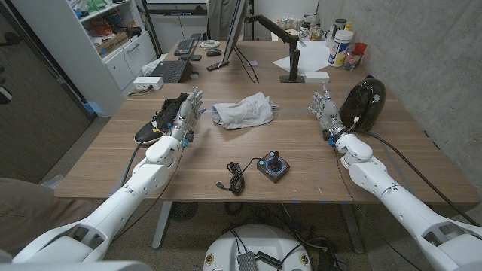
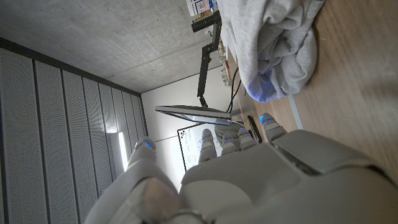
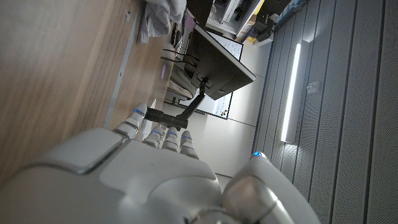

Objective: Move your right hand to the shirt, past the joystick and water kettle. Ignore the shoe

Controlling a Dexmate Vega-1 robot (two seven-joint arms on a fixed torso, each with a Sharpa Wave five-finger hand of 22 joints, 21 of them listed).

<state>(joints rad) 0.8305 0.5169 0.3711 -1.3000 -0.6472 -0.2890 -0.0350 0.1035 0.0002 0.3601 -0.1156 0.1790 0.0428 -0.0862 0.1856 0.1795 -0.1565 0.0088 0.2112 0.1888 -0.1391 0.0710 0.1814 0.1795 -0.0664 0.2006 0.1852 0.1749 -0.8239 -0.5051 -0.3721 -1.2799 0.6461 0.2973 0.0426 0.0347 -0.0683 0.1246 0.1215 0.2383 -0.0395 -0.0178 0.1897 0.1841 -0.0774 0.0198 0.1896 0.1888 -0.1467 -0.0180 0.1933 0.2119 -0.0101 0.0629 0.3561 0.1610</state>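
While the right hand (image 1: 326, 110) hovers above the wooden table (image 1: 113, 162) with fingers spread and holding nothing, the grey shirt (image 1: 242, 110) lies crumpled well to its left. The joystick (image 1: 274, 166) sits nearer the robot, to the hand's lower left, and the dark kettle (image 1: 364, 102) lies just right of it. The left hand (image 1: 187, 114), spread and holding nothing, stands beside the black shoe (image 1: 162, 117)

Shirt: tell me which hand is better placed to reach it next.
Left. The left hand stands right beside the shirt; the right hand is farther off, by the kettle.
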